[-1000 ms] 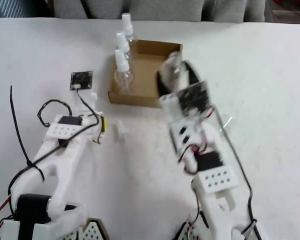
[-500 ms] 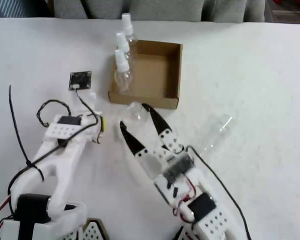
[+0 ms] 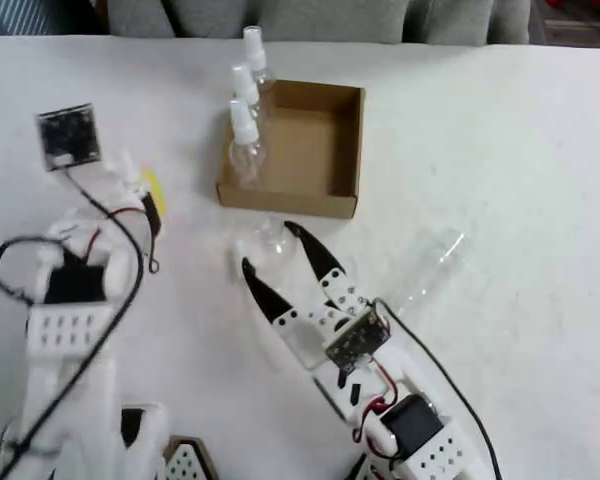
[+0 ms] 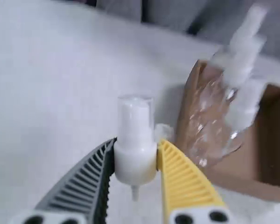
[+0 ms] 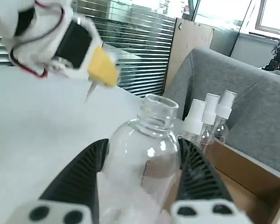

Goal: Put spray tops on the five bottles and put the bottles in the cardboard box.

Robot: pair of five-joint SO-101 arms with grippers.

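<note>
My left gripper (image 4: 136, 142) pinches a white spray top (image 4: 135, 119) in the air. My right gripper (image 5: 142, 142) clasps an uncapped clear bottle (image 5: 143, 161) just beside the cardboard box (image 3: 315, 150).

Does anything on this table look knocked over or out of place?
Yes: one clear plastic bottle lies on its side on the white table, to the right of the brown cardboard box and nearer the arms. The three capped bottles at the box's left edge stand upright, so it looks toppled.
</note>
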